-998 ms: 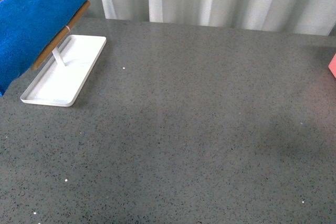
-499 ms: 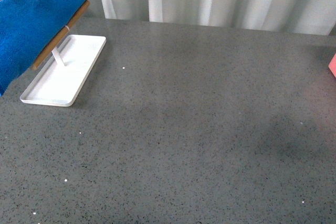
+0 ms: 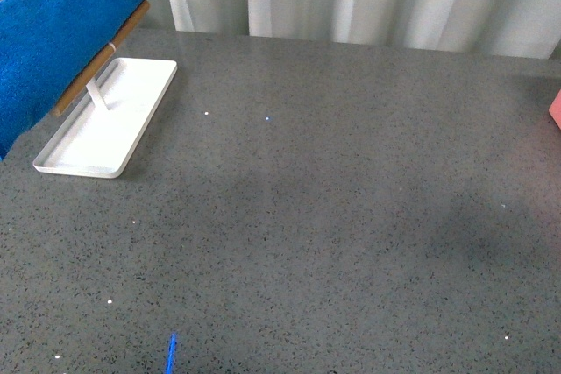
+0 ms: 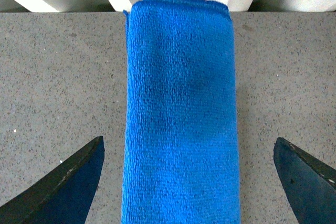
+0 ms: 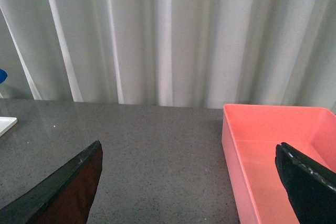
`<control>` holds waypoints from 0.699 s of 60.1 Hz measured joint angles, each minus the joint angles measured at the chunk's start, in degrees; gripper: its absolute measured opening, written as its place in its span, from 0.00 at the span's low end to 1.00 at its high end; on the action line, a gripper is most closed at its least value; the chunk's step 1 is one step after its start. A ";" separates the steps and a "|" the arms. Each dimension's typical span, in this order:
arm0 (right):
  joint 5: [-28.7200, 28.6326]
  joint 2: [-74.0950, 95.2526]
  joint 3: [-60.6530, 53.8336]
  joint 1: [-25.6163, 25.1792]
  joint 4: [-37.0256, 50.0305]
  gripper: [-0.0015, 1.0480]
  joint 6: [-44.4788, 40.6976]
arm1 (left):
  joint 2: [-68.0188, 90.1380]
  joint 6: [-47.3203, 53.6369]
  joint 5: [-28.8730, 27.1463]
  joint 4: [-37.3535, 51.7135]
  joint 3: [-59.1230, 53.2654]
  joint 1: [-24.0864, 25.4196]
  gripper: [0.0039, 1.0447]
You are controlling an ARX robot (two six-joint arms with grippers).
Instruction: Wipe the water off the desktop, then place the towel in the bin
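The blue towel (image 3: 61, 32) hangs over a bar (image 3: 103, 57) above the white tray (image 3: 110, 133), far left on the worktop (image 3: 333, 216). The left gripper (image 4: 187, 145) gapes astride it without touching; the right gripper (image 5: 189, 148) is likewise spread, near the pink bin (image 5: 273, 140).

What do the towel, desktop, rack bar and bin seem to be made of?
The towel: soft blue microfibre, judging by its fuzzy pile. The desktop: likely stone or composite, dark grey, finely flecked, slightly glossy. The rack bar: seemingly wood, brown and matt. The bin: probably plastic, smooth uniform pink walls.
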 joint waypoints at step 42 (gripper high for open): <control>-0.02 0.00 0.00 0.00 0.00 0.93 0.00 | 6.64 3.45 -0.59 -0.74 1.01 1.79 0.94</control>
